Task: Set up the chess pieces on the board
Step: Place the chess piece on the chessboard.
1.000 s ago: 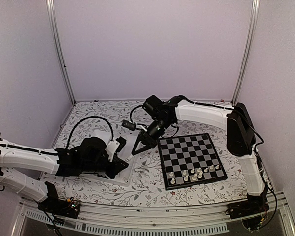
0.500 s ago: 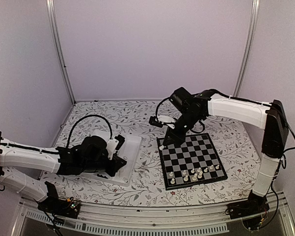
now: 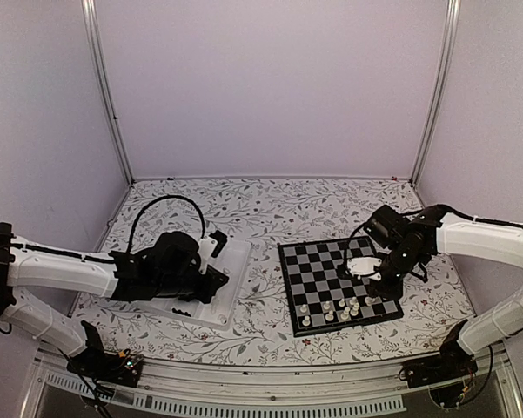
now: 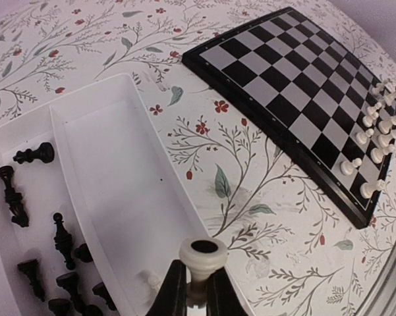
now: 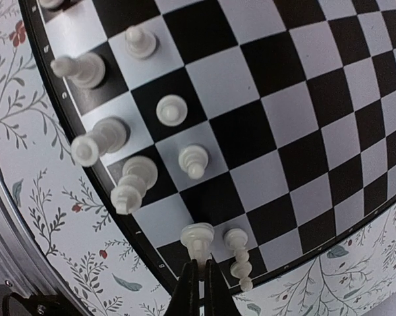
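Chess pieces [image 3: 344, 306]: white cluster on the board [image 3: 318, 261], near-right part of the bench.

Top view: right gripper [image 3: 379, 287] has swung from the tray [image 3: 237, 259] to the board's near-right corner. Left gripper [image 3: 214, 280] stayed over the tray.

Left wrist: fingers clamped on a white piece [image 4: 202, 253], with black pieces [image 4: 59, 237] lying in the tray. Top view doesn't resolve either.

Right wrist: jaws pinch a second white piece [image 5: 198, 238] over the edge rank, so placement looks imminent.

Plain lilac walls [image 3: 270, 78] w/ alu corner posts [image 3: 104, 87]; floral-print tabletop [image 3: 270, 205], even light.
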### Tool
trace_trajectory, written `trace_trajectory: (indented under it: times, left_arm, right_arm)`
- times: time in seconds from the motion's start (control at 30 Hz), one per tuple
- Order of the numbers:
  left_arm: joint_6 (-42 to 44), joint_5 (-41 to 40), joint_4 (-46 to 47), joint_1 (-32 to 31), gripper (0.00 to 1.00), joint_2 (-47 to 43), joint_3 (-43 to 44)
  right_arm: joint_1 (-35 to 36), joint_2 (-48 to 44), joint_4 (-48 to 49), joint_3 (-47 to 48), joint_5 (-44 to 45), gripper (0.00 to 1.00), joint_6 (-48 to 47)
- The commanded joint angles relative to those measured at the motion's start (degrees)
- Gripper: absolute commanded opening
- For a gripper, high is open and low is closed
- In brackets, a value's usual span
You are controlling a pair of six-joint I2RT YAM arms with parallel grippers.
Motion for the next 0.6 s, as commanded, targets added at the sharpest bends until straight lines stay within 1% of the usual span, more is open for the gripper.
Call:
trace_trajectory:
  times: [0.0,0.17,0.33,0.57]
  left_arm:
    - [1.3,0.0,-0.8,0.9,0.00,1.0,2.4]
    - [1.3,0.2,-1.2,0.9,0.00,1.9,3.2]
    - [0.9,0.4,-1.3,0.9,0.00,2.3,3.3]
    - [1.2,0.6,-1.5,0.9,0.00,2.8,3.7]
  right_arm:
    - [-1.8,-4.1,-0.1,-3.9,4.0,0.00,-2.0]
    - [-2.2,-6.0,0.5,-6.7,3.6,0.00,-2.6]
    - [-2.2,-6.6,0.6,-6.2,3.4,0.00,-2.6]
    - [-2.4,-6.9,-1.7,-6.3,-0.8,0.00,-3.5]
